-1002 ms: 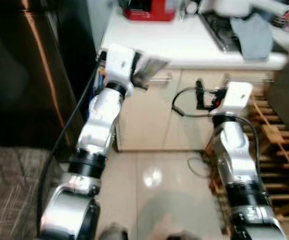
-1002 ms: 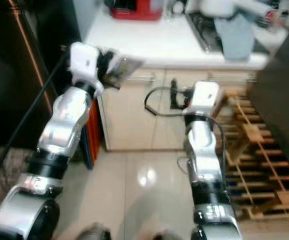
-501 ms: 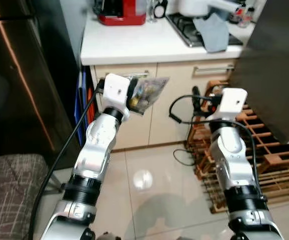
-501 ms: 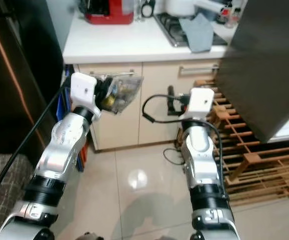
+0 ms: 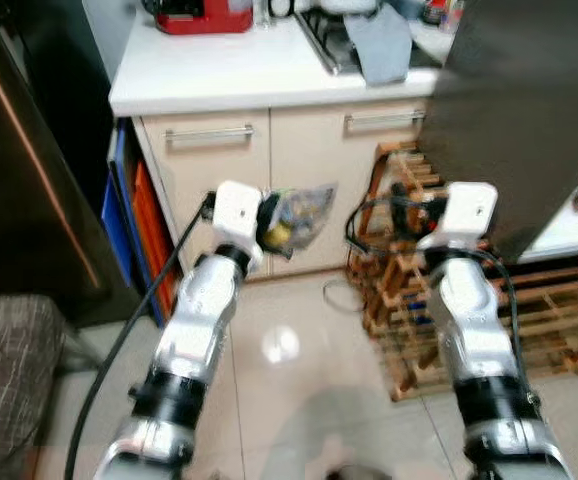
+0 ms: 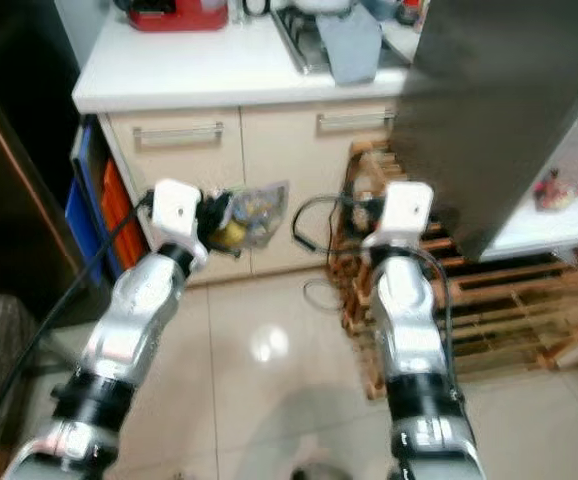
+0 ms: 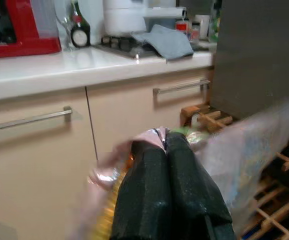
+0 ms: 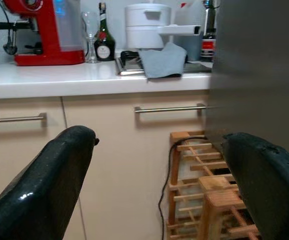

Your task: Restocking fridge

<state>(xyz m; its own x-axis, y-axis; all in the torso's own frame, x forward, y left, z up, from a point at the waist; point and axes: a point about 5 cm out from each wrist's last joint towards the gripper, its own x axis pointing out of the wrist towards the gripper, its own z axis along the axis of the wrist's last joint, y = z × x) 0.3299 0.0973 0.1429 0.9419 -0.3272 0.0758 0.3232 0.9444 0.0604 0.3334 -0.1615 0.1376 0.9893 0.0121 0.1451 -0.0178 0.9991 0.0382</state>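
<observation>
My left gripper (image 5: 269, 222) is raised in front of the cream cabinets and is shut on a shiny, colourfully printed plastic bag (image 5: 303, 212). In the left wrist view the black fingers (image 7: 157, 175) are pressed together on the bag (image 7: 244, 150), which spreads past them. Held at about the same height, my right gripper (image 5: 405, 205) is open, its fingers (image 8: 59, 170) wide apart with nothing between them. The dark grey fridge door (image 5: 529, 100) stands open at the upper right. A white fridge shelf (image 6: 559, 215) with a small red item (image 6: 551, 188) shows behind it.
A white counter (image 5: 219, 75) carries a red coffee machine (image 5: 201, 14), and a hob with a grey cloth (image 5: 374, 45). A wooden rack (image 5: 539, 310) stands on the floor under the fridge door. A dark tall unit (image 5: 24, 170) is at the left, with blue and orange boards (image 5: 129, 215) beside it.
The camera has swung right and the fridge door and shelf have come further into view. The left gripper has come down while the right keeps its height, and the bag stays in the left gripper.
</observation>
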